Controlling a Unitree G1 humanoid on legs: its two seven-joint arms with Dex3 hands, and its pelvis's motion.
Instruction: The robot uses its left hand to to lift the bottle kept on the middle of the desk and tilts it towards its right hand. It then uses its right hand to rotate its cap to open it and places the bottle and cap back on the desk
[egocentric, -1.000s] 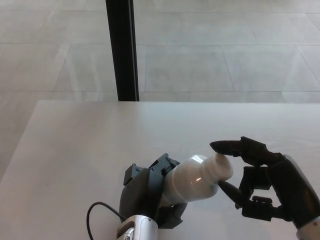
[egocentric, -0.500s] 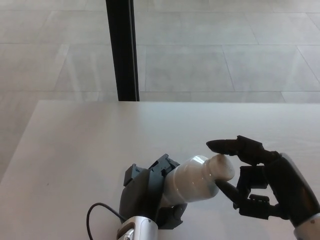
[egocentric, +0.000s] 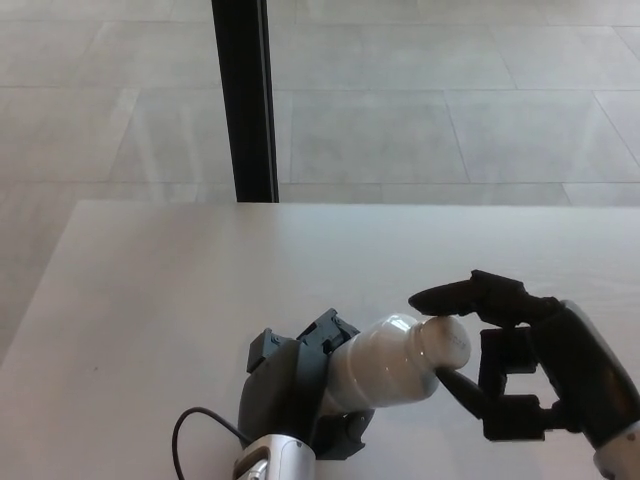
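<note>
A smooth white plastic bottle (egocentric: 385, 365) is held up over the near part of the pale desk (egocentric: 180, 290). It is tipped over on its side, so its top end points to the robot's right. At that end sits the round white cap (egocentric: 446, 345), the same colour as the bottle.

The black left hand (egocentric: 300, 390) is wrapped around the fat bottom part of the bottle and grips it tight. Its dark grey fingers (egocentric: 325, 330) curl over the top of the bottle. Below the hand you can see a bit of silver wrist (egocentric: 270, 460), and a thin black cable (egocentric: 195, 425) loops out to the side of it.

The black right hand (egocentric: 525, 375) comes in from the other side and pinches the cap. One finger (egocentric: 450, 297) lies across the top of the cap and touches it. The thumb (egocentric: 460, 385) presses up from under the cap. So the cap sits between them, held by both.

The desk is flat and light, and its far edge runs across the middle of the view. Behind the desk is a floor (egocentric: 420, 130) of big grey tiles. A tall black post (egocentric: 245, 100) stands on that floor, just past the far edge of the desk, a little to the left of the bottle.
</note>
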